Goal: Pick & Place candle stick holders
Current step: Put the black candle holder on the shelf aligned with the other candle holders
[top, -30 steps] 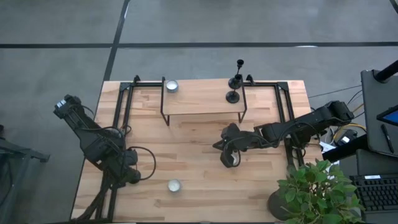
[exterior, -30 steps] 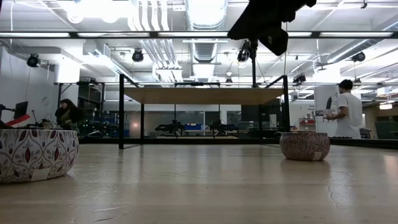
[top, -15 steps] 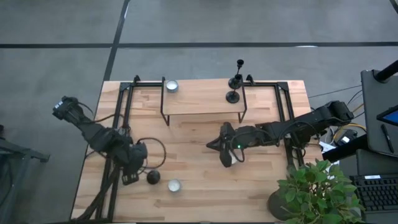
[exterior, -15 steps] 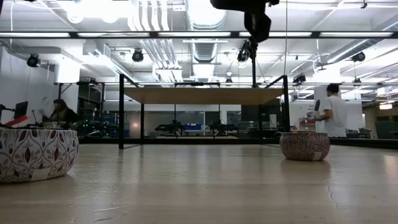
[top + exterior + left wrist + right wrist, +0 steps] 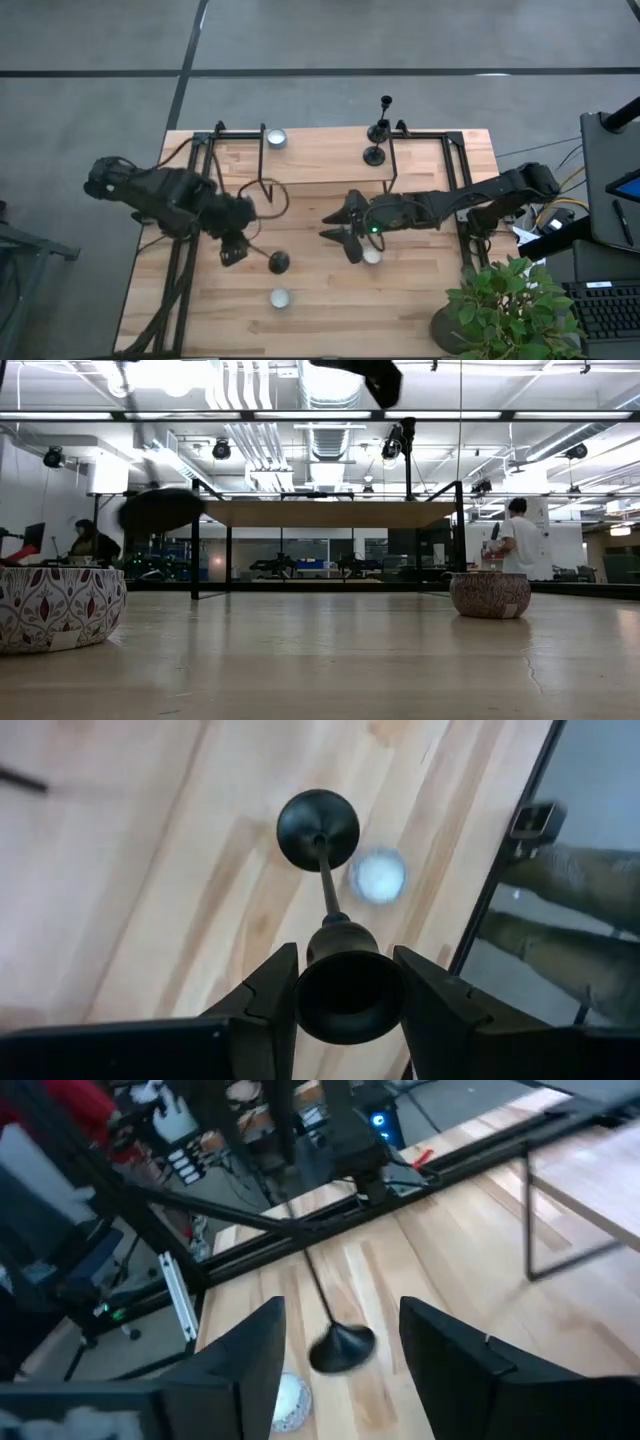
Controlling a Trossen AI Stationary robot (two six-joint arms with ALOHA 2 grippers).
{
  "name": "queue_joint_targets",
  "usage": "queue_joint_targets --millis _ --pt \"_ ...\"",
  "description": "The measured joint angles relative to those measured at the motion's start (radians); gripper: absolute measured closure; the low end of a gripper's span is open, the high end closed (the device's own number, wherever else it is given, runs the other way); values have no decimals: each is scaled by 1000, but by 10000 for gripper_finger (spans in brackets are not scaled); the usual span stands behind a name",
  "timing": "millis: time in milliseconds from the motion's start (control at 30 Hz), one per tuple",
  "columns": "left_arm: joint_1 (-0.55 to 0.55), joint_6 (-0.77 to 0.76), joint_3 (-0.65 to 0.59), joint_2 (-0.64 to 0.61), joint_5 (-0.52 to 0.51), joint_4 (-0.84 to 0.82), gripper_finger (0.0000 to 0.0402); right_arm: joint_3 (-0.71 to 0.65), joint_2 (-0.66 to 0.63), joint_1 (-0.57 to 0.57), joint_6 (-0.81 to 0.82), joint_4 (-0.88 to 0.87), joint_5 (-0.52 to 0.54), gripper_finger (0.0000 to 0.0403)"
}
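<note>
My left gripper is shut on a black candle stick holder over the table's left middle. The holder's round base points toward the table's right. In the low view this base shows as a dark blur well above the tabletop. Two more candle stick holders stand on their bases at the right end of the raised wooden shelf. My right gripper hangs open over the table's middle. It points toward the held holder and has nothing between its fingers. My left gripper pinches the holder's top cup between its two fingers, one on each side. The fingers come from above, slanting down. The stem and base run on below the fingers, tilted, and the base is clear of the table.
A small bowl with a white top sits just below my right gripper. Another sits near the front edge, and a third on the shelf's left end. Black frame rails line both table sides. A potted plant stands at the near right corner.
My left gripper has swung up and toward the table's right and far edges, carrying the holder off the left side and tipping it. My right gripper has risen, moved a little toward the left and opened, uncovering the bowl beneath it.
</note>
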Motion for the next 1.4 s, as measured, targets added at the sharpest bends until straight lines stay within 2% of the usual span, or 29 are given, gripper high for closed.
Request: queue_joint_targets --millis 167,333,467,633,733,1067,1400 --pt "63 118 105 82 3 -2 270 143 131 2 -85 -12 -30 204" --pt "97 194 208 176 20 -18 270 283 233 1 -136 -74 -44 219" --pt "107 246 280 233 19 -37 270 345 289 2 -144 -143 -58 232" --pt "122 291 343 269 19 -50 270 354 309 1 -139 -163 -76 246" --pt "126 311 366 280 15 -48 270 343 309 2 -139 -162 -53 256" --pt "134 343 374 288 39 -29 270 341 312 0 -135 -154 -42 297" --pt "135 360 380 291 48 -5 270 341 312 -9 -133 -153 -46 385"
